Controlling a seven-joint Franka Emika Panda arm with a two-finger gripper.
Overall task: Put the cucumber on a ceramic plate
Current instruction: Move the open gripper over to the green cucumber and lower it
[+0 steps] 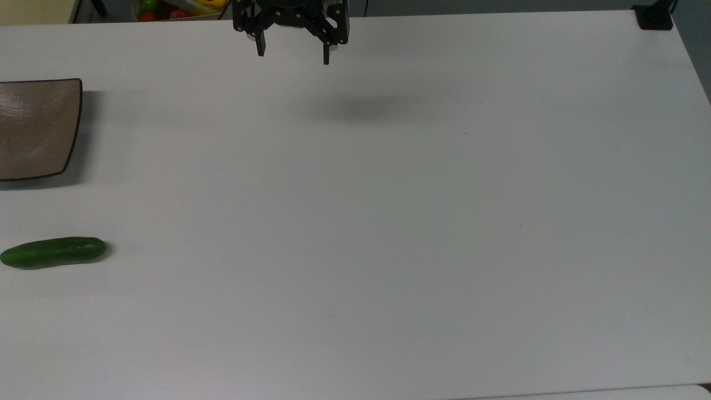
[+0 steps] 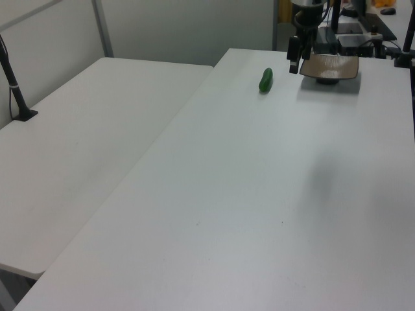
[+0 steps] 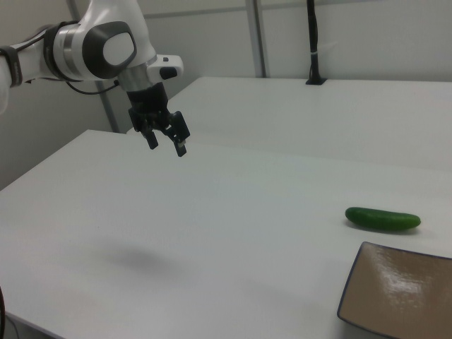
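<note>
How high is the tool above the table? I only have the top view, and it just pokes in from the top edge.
Observer: In the right view the tool hangs well clear of the table, open and holding nothing.
Operator: The plate is cut off at the top view's left edge. Is anything on the part I can't see?
Observer: No. The left view shows nearly the whole ceramic plate, and it is bare; the cucumber lies on the table beside it, not touching.
</note>
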